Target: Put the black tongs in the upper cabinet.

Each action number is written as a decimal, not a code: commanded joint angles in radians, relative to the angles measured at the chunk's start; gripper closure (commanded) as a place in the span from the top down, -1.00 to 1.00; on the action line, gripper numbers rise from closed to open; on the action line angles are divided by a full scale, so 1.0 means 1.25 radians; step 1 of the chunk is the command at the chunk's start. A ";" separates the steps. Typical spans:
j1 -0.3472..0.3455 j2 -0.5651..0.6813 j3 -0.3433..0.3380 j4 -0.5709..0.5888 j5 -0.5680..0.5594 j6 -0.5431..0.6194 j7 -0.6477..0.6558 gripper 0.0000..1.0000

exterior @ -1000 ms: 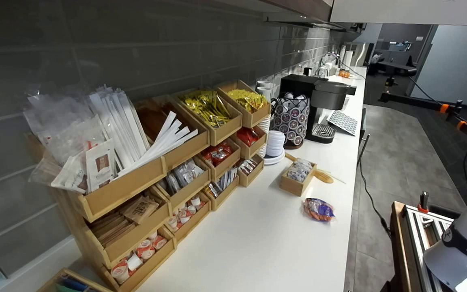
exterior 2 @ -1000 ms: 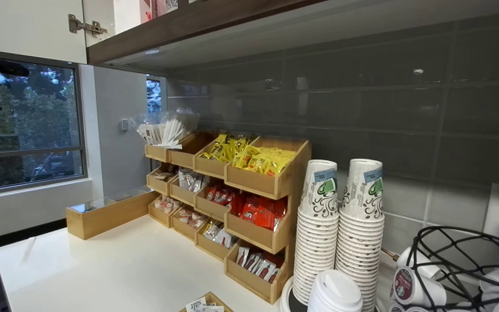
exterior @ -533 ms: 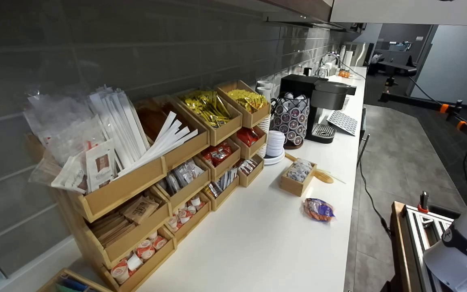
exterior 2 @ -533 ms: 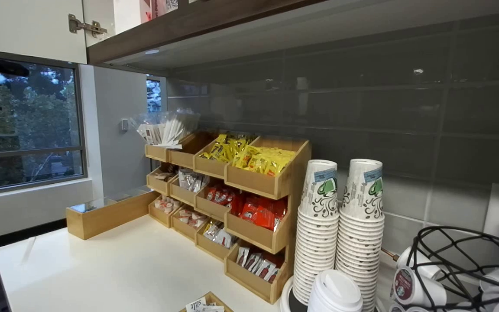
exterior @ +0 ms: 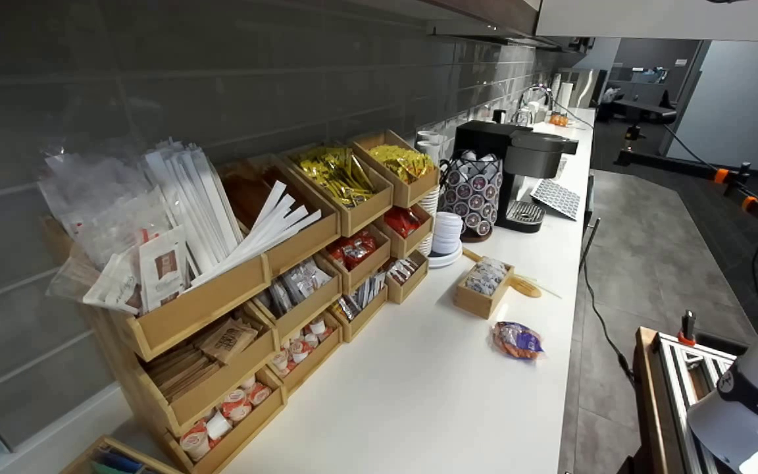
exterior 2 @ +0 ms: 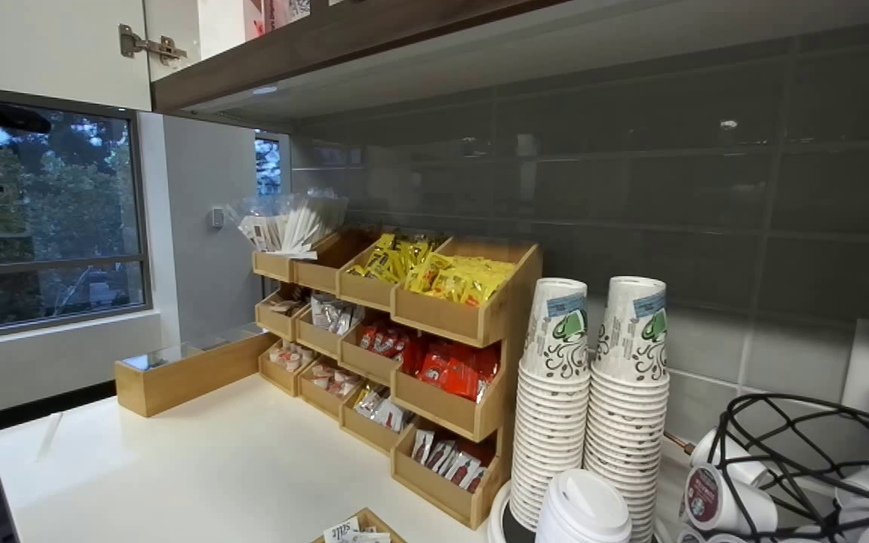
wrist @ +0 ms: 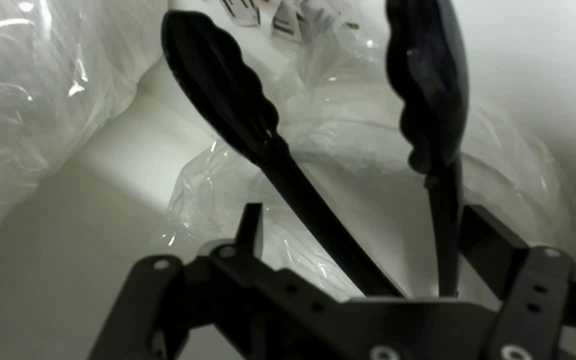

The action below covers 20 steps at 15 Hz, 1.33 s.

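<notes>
Black tongs [wrist: 318, 215] splayed over clear plastic wrapping [wrist: 348, 150]; the gripper [wrist: 365, 212] gaped, clamping nothing, presumably to leave them in the upper cabinet [exterior 2: 314, 47].

In the wrist view, the tongs [wrist: 327, 225] lie between the fingers [wrist: 490, 247], before one bag [wrist: 368, 160] and right of another bag [wrist: 43, 95].

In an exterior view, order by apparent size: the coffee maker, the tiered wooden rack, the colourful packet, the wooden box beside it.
1. Tiered wooden rack, nearest the camera
2. Coffee maker
3. Wooden box
4. Colourful packet
</notes>
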 commanded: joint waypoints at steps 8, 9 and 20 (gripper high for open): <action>-0.018 -0.012 -0.024 0.066 0.011 -0.065 0.178 1.00; -0.018 -0.018 -0.026 0.069 0.007 -0.088 0.197 1.00; -0.019 -0.030 -0.054 0.142 -0.069 -0.141 0.389 1.00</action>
